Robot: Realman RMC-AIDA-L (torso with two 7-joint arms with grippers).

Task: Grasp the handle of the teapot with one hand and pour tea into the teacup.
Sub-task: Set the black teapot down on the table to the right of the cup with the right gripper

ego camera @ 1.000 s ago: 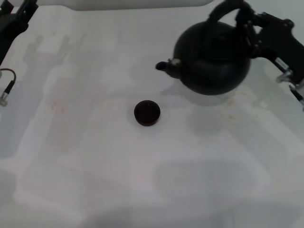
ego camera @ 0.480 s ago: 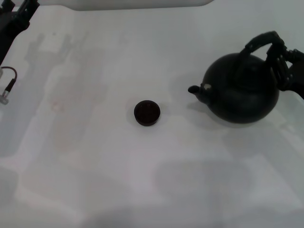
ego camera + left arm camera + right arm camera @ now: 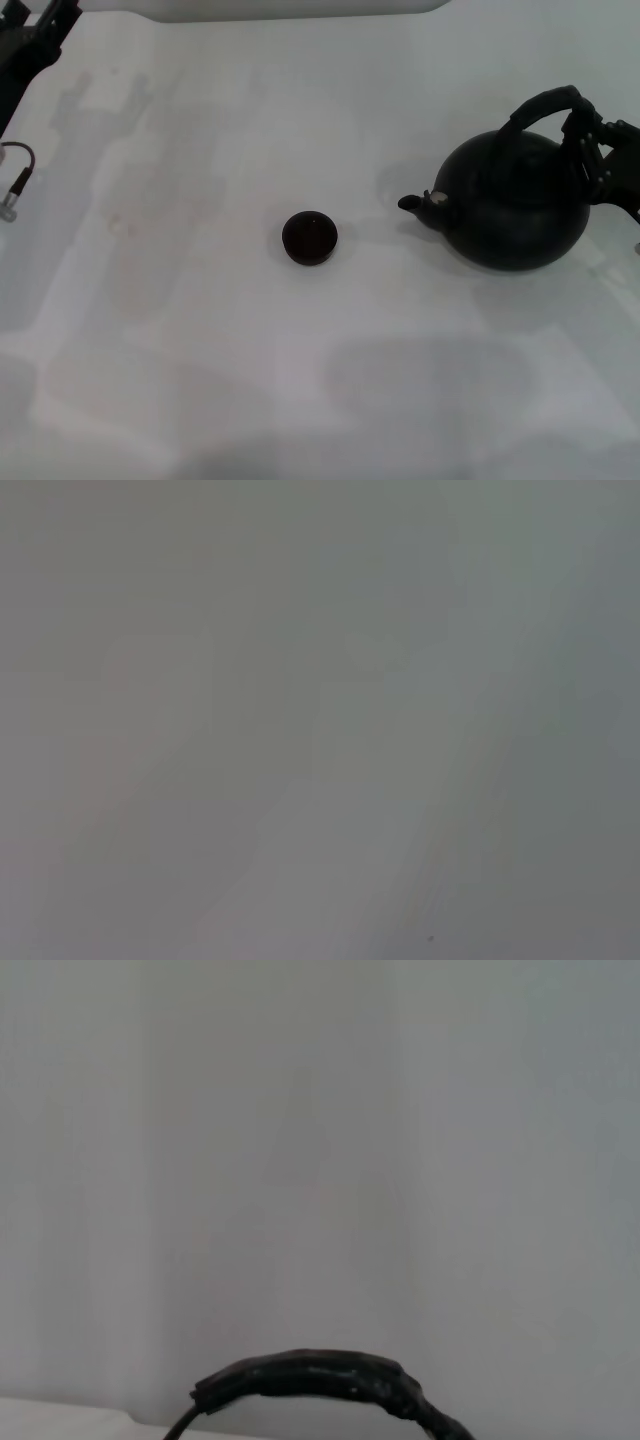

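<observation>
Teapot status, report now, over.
Right gripper on the handle, teapot right of teacup, spout toward it. Left gripper parked far left. Nothing between.

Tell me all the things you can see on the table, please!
teapot: one, matte black, on the table's right side, spout pointing toward the cup.
handle: one, black, arching over the teapot's top.
teacup: one, dark brown-black, near the middle, apart from the teapot.
table: one, white, under everything.
right gripper: one, black, at the handle's right end, far right edge.
left gripper: one, black, parked at the far left corner.
</observation>
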